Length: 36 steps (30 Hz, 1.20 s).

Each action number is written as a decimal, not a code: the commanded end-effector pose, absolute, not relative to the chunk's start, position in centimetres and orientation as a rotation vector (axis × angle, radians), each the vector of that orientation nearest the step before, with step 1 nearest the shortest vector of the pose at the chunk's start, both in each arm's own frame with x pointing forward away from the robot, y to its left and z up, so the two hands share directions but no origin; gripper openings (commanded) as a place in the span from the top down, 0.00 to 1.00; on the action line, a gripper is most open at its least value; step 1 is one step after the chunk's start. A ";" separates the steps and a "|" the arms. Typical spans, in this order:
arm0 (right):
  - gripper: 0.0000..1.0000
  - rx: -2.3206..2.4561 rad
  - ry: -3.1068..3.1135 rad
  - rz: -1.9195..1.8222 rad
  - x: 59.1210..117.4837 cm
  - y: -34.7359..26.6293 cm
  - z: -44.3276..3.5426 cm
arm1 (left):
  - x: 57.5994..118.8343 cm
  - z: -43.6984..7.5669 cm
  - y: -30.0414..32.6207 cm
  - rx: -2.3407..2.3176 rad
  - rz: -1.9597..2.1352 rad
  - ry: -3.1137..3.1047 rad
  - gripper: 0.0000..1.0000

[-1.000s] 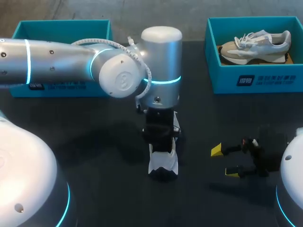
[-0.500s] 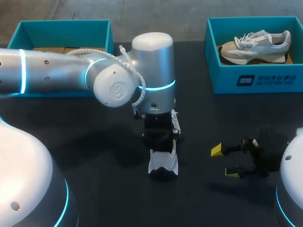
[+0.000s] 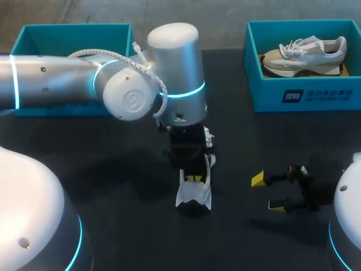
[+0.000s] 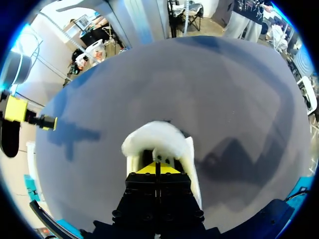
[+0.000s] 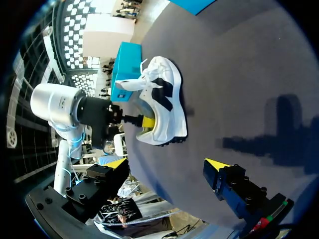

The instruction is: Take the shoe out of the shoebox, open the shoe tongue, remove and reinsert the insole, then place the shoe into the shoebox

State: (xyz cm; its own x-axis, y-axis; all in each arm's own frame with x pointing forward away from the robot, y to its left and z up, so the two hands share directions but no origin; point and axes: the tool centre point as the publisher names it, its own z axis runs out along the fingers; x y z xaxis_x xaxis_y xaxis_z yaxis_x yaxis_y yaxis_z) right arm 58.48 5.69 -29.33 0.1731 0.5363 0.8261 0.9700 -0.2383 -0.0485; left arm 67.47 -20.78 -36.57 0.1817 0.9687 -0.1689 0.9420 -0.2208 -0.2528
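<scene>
The white shoe (image 3: 193,196) is out of its box. It stands on the dark table (image 3: 130,226), near the middle, so the first step looks done.

The left hand (image 4: 155,169) reaches down into the open top of the shoe. Its yellow tips are pressed close together inside. I cannot see if something thin is pinched between them, so I cannot say if the insole is out, back in, or not touched yet. My guess is that the job is at the insole part.

The right hand (image 3: 267,193) is off to the side, held above the table. It is wide open and holds nothing.

The empty blue box (image 3: 73,27) waits at the far left. The shoe has to go back in there at the end. Another blue box (image 3: 304,96) at the far right holds a tan shoe (image 3: 304,53).
</scene>
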 end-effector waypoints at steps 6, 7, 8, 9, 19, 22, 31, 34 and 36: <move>0.00 -1.863 -1.420 -0.940 58.3 5.7 -29.2 | 67.2 -37.9 -20.8 -2.299 0.348 -1.815 1.00; 0.00 -1.863 -1.420 -0.940 58.3 5.7 -29.2 | 67.1 -38.2 -20.8 -2.294 0.347 -1.813 1.00; 0.00 -1.863 -1.420 -0.940 58.3 5.7 -29.2 | 67.0 -38.6 -20.8 -2.294 0.337 -1.813 1.00; 0.00 -1.863 -1.420 -0.940 58.3 5.7 -29.2 | 66.9 -38.9 -20.8 -2.289 0.340 -1.811 1.00; 0.00 -1.863 -1.420 -0.940 58.3 5.7 -29.2 | 65.8 -41.1 -20.9 -2.271 0.334 -1.813 1.00; 0.00 -1.863 -1.420 -0.940 58.3 5.7 -29.2 | 65.7 -41.3 -20.9 -2.294 0.316 -1.838 1.00; 0.00 -1.863 -1.420 -0.940 58.3 5.7 -29.2 | 67.2 -37.6 -21.0 -2.355 0.361 -1.931 1.00; 0.00 -1.863 -1.420 -0.940 58.3 5.7 -29.2 | 67.8 -36.8 -21.2 -2.367 0.375 -1.952 1.00; 0.00 -1.863 -1.420 -0.940 58.3 5.7 -29.2 | 68.2 -36.7 -21.3 -2.372 0.374 -1.978 1.00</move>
State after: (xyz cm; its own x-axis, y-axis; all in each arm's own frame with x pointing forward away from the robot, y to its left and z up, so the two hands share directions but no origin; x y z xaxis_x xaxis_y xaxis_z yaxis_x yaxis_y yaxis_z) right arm 58.48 5.69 -29.33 0.1731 0.5364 0.8261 0.9700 -0.2383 -0.0485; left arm 68.16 -22.32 -37.38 0.1670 0.9750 -0.1467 0.9619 -0.1937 -0.1927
